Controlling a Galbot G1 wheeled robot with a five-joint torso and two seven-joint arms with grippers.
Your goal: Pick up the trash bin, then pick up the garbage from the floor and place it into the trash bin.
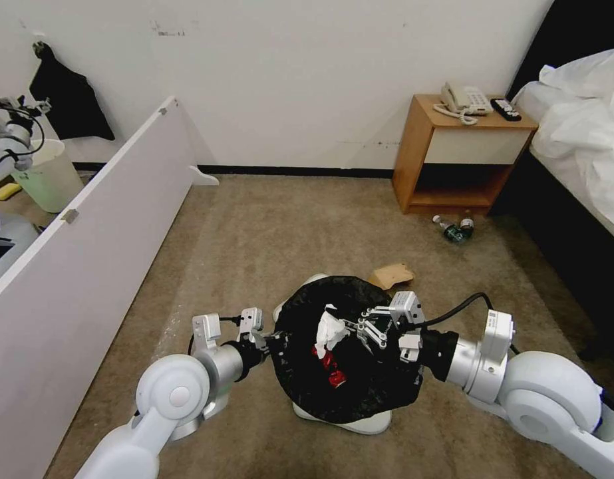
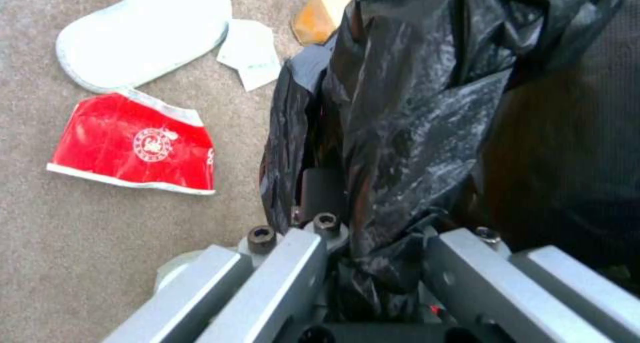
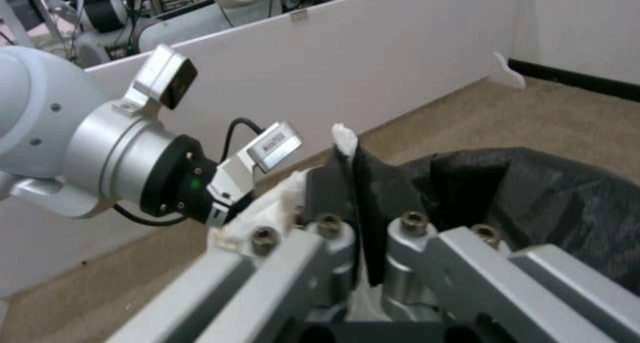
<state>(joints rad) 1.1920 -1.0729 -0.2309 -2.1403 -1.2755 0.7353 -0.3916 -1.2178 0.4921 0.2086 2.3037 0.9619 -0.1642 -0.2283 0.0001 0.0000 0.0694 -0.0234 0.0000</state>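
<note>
My left pincer [image 1: 270,342] pinched the trash bin [image 1: 346,352] by its bag-lined rim, while my right pincer [image 1: 350,327] (over the bin's mouth) pinched a crumpled white tissue [image 1: 328,330].

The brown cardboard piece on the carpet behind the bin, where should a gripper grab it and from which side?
Judging by the head view, the brown cardboard piece lies mostly flat on the carpet, with a raised fold at its far edge. Probably best to come from above and pinch that lifted edge; the flat part offers little to close on.
</note>
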